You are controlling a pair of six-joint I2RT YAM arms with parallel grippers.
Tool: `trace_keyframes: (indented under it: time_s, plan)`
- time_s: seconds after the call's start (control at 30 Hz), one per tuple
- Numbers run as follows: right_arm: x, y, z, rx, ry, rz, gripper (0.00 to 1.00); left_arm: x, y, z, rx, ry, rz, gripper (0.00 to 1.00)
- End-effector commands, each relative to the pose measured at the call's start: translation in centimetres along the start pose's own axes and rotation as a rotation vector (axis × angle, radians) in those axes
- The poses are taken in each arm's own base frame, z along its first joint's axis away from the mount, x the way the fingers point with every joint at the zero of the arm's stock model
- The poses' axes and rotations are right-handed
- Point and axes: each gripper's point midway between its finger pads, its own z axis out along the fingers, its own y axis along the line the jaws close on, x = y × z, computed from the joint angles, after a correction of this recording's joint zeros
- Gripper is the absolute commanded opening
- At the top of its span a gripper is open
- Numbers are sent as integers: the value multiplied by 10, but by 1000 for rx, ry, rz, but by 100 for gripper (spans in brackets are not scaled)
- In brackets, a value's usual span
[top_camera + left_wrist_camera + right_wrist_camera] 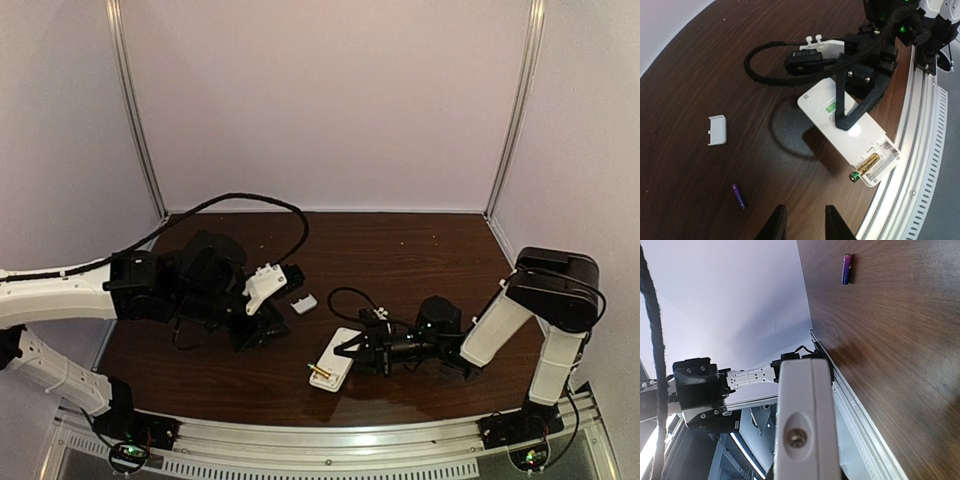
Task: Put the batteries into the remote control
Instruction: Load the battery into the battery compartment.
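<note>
Two batteries: we saw the yellowish-gold cylinder (866, 166) lying in the open bay of the white rectangular remote control (822, 105), the dark bluish cylinder (738, 195) loose on the dark wooden table (690, 75) near the left gripper (805, 225), fingers apart, empty; right gripper (848, 125) touched the remote's back, opening unclear to us

The work surface was a dark brown wood-grain table top (420, 240). Plain pale lilac panels enclosed it on three sides: a back wall (320, 100), a left wall (50, 130) and a right wall (590, 130). A silver metal upright stood at each rear corner, the left upright (137, 120) and the right upright (515, 120). A silver rail (330, 440) with a slotted strip ran along the near edge of the table. Lighting was soft and even, leaving a faint sheen on the wood and a bright glare spot on the rail.
</note>
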Motion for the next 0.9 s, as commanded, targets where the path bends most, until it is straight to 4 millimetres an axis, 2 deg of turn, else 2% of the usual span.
trace_keyframes:
  time_s: [0.0,0.17,0.33,0.63,0.87]
  plan:
    - [22,94,-14,-342,35,-265,0,3,-2,11,45,-7,-166,27]
    - [21,97,-12,-336,32,-273,0,13,-2,30,33,67,-210,23]
    - [21,97,-13,-337,31,-269,0,14,-3,41,23,95,-205,20]
    - [20,97,-11,-342,34,-265,0,15,-27,61,56,152,-146,15]
    - [20,98,-12,-348,33,-261,0,14,-35,68,70,172,-124,12]
